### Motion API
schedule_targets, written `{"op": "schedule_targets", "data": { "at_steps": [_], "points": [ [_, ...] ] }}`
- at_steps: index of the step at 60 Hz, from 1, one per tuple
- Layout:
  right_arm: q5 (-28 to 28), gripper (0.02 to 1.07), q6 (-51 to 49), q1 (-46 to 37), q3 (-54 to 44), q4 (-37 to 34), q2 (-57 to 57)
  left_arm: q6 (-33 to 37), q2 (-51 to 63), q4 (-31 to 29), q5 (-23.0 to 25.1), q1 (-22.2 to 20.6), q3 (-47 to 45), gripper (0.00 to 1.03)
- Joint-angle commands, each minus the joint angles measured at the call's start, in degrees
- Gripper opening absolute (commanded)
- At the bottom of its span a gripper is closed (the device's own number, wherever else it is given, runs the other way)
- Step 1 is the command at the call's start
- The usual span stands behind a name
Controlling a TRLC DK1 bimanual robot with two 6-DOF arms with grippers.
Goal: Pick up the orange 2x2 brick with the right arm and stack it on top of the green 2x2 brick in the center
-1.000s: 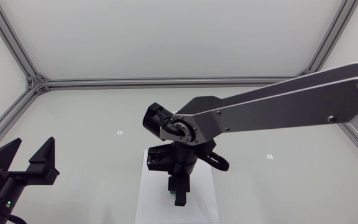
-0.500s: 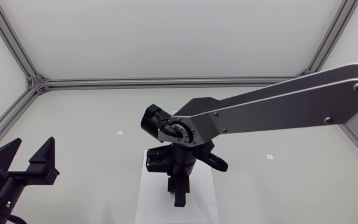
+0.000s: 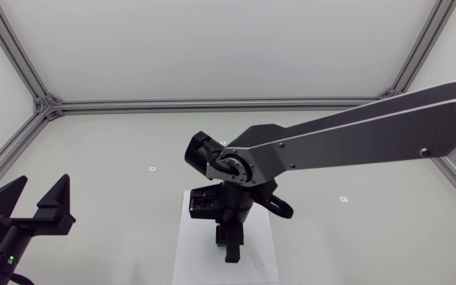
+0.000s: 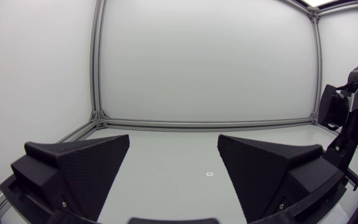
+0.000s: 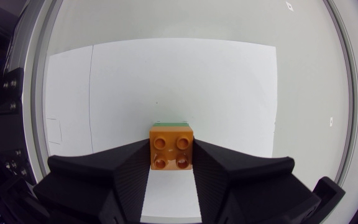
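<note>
The right gripper (image 5: 171, 150), clamped on the orange 2x2 brick (image 5: 172, 146), holds it directly over the green 2x2 brick (image 5: 171, 124) on the white sheet (image 5: 166, 81); pickup done, seating and release seemingly left.

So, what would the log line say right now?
right gripper: shut on orange brick | green brick: under it | left gripper: open, empty
</note>
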Motion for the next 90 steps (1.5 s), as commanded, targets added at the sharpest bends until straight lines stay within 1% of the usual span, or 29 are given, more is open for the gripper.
{"op": "schedule_targets", "data": {
  "at_steps": [1,17,25,36,54,55,56,58,66,68,70,90],
  "points": [
    [1.9,0.32,0.1,0.6,-5.2,-0.9,4.7,0.7,-0.5,-0.8,0.2,0.3,-2.3,0.99],
    [2.6,0.32,0.5,0.9,-3.3,-2.4,6.2,0.7,-0.5,-0.9,0.2,0.3,-2.3,0.99],
    [1.8,0.32,-0.1,0.2,-2.5,-3.1,7.1,0.7,-0.5,-0.8,0.2,0.3,-2.3,0.99],
    [0.7,0.32,-0.5,-0.3,-3.1,-3.1,6.9,0.7,-0.5,-0.9,0.2,0.3,-2.3,0.99],
    [0.7,0.33,-0.6,-0.4,-2.4,-2.4,6.7,0.7,-0.5,-0.9,0.2,0.3,-2.3,0.99],
    [0.7,0.33,-0.6,-0.4,-2.4,-2.4,6.7,0.7,-0.5,-0.9,0.2,0.3,-2.3,0.99],
    [0.7,0.38,-0.6,-0.4,-2.3,-2.4,6.7,0.7,-0.5,-0.9,0.3,0.3,-2.3,0.99],
    [0.7,0.41,-0.5,-0.4,-2.2,-2.3,6.7,0.7,-0.5,-0.8,0.2,0.3,-2.3,0.99],
    [0.7,0.42,-0.5,-0.4,-2.0,-2.0,6.1,0.7,-0.5,-0.9,0.2,0.3,-2.3,0.99],
    [0.7,0.46,-0.5,-0.4,-2.0,-1.7,5.9,0.7,-0.5,-0.9,0.2,0.3,-2.3,0.99],
    [0.6,0.47,-0.5,-0.4,-1.9,-1.6,5.9,0.7,-0.5,-0.8,0.2,0.3,-2.3,0.99],
    [0.0,0.47,-0.2,-0.4,-1.7,-0.6,5.2,0.7,-0.5,-0.9,0.2,0.3,-2.3,0.99]
  ]
}}
